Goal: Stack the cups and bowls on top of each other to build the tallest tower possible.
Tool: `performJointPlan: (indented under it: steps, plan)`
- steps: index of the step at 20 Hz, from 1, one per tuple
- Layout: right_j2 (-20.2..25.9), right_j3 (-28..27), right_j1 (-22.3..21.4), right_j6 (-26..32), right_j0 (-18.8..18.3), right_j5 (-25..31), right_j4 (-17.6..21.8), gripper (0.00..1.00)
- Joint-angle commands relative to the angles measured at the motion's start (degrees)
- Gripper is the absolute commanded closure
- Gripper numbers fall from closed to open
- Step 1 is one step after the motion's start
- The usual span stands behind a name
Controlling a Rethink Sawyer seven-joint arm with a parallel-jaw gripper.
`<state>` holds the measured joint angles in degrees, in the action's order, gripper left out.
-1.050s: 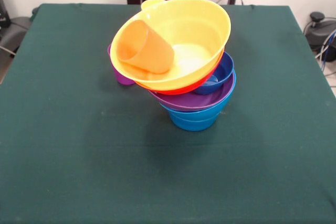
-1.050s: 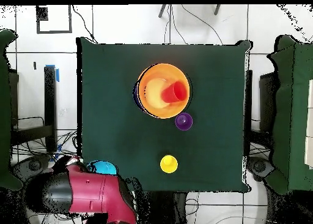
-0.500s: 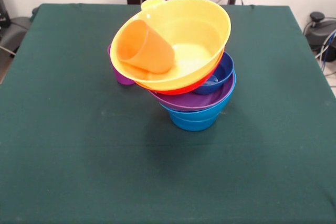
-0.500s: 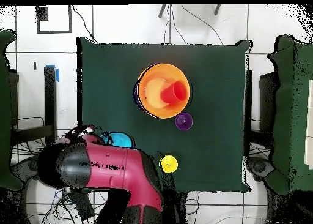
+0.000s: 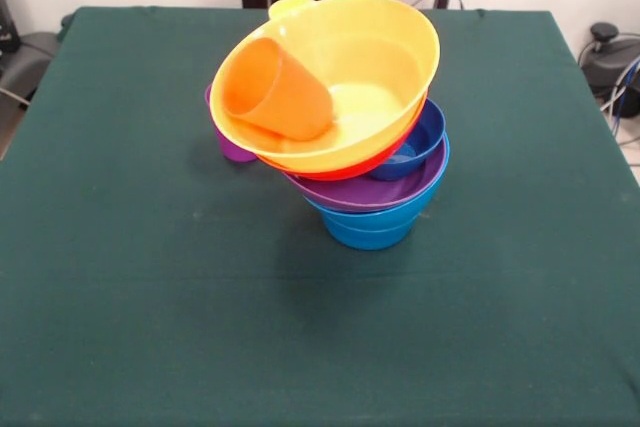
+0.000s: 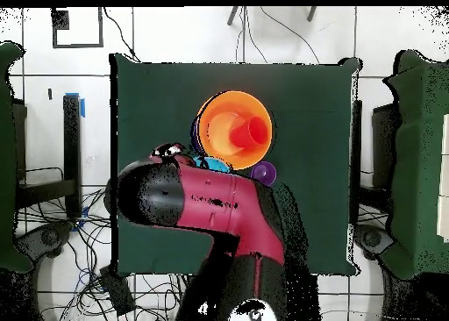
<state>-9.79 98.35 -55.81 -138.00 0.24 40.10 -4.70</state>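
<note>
Swinging in beside your tower (image 6: 233, 130): arm (image 6: 210, 208), further over the desk (image 6: 316, 98), carrying a cyan bowl (image 6: 213, 164); hand's grip unreadable.

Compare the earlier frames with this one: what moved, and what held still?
In the overhead view the red and black arm swung from over the table's bottom-left corner to over the cloth beside the tower, carrying a cyan bowl with it and now covering the yellow cup. Its hand's grip cannot be seen. The tower, the orange cup lying in the top bowl, and the purple cup stayed put.
</note>
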Motion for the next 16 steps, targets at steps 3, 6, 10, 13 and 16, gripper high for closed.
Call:
performJointPlan:
  steps: [3, 6, 10, 13, 16]
  plan:
    - [7.92, -3.83, 7.47, 7.8, -2.75, -0.29, 6.21, 1.0]
    - [8.15, -3.9, 7.99, 6.13, -2.48, -1.16, 6.58, 1.0]
    - [8.06, -4.39, 7.51, 5.22, -2.12, 0.33, 6.94, 1.0]
    - [8.2, -4.52, 7.27, 5.24, -2.27, 0.79, 7.11, 1.0]
    - [8.52, -4.92, 7.61, 5.37, -2.59, 0.66, 7.26, 1.0]
